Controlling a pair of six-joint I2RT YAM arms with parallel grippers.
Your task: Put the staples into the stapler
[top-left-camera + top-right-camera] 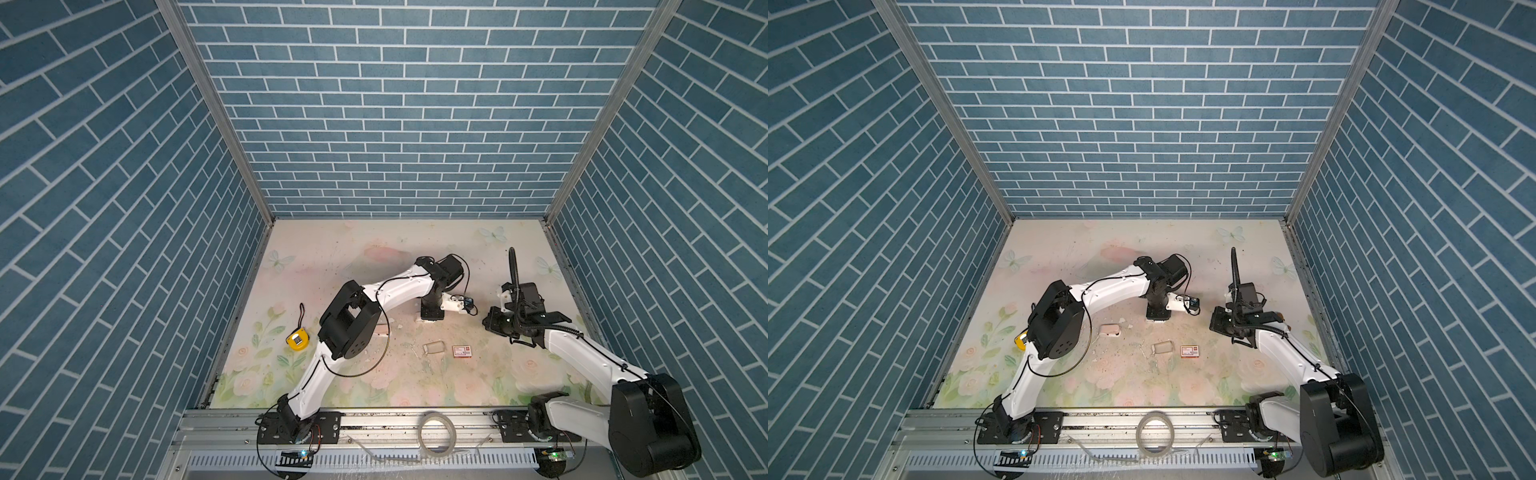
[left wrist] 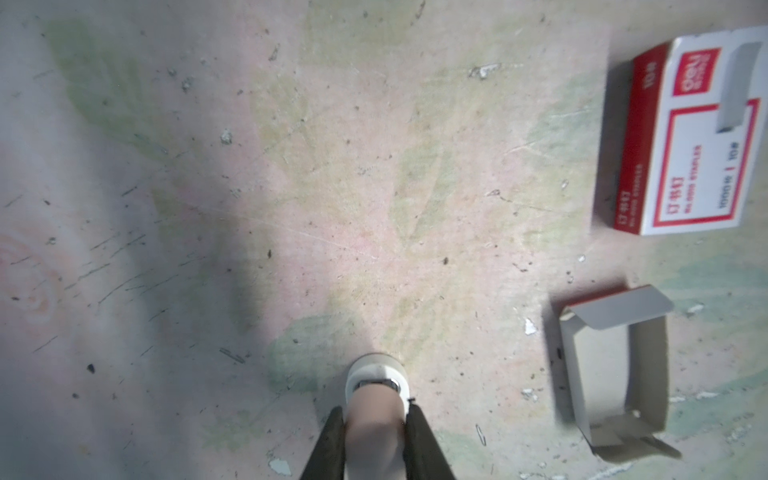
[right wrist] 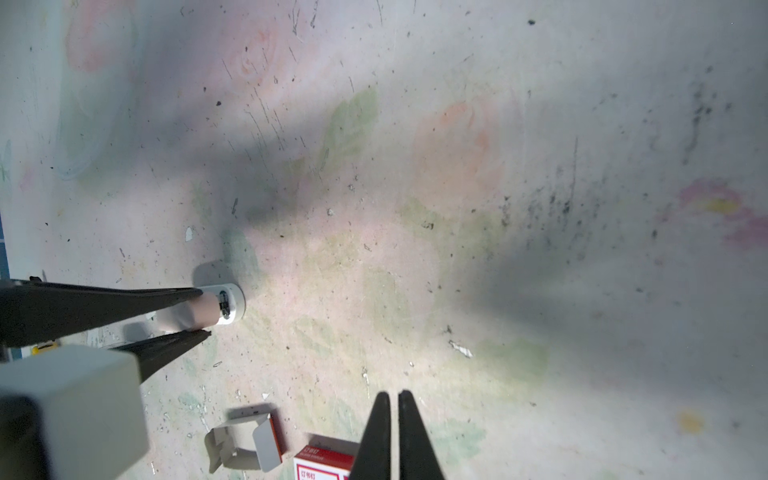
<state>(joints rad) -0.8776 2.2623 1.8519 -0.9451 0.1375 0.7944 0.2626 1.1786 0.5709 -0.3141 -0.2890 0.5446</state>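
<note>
Beige-and-white plastic stapler (image 2: 376,386) pinched in left gripper (image 2: 374,413) low over floral table (image 2: 291,166), right gripper (image 3: 394,397) jaws pressed together, empty, near red-and-white cardboard box (image 3: 322,463); silvery staples not visible, so I'd locate strip first, keep stapler steady.

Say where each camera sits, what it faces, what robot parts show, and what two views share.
Top views: high above the arm bases, looking down on the table; left arm and right arm show.
Left wrist: on that arm, facing the table; left gripper shut on the stapler.
Right wrist: on that arm, facing the table; right gripper shut, empty.
Shared: both wrist views show the stapler and staple box.
</note>
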